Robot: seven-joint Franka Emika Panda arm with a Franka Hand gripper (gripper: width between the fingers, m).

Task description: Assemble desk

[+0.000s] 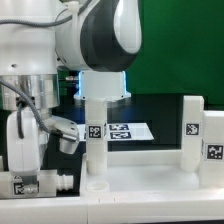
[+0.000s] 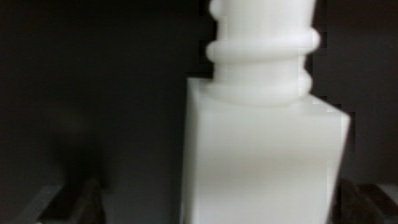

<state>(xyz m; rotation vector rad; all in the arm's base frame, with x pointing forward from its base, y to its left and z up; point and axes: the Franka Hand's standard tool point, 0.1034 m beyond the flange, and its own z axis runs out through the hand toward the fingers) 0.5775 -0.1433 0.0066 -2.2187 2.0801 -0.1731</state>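
Gripper [image 1: 35, 120] hangs at the exterior view's left, its jaws spread wide and empty, low over a loose leg [image 1: 40, 183] that lies on its side near the front. Three more legs stand upright on the tabletop panel [image 1: 140, 178], which stretches across the near part of the scene: one leg [image 1: 97, 140] at the middle, pegged down, it seems, and two [image 1: 194, 135] toward the right, all showing tags. Behind them, farther off, lies the marker board [image 1: 130, 131] on the dark table. From the wrist view a square leg body with its round peg [image 2: 263, 45] fills the picture close ahead, likely the next part lined up for grasping, though the blur leaves that uncertain.
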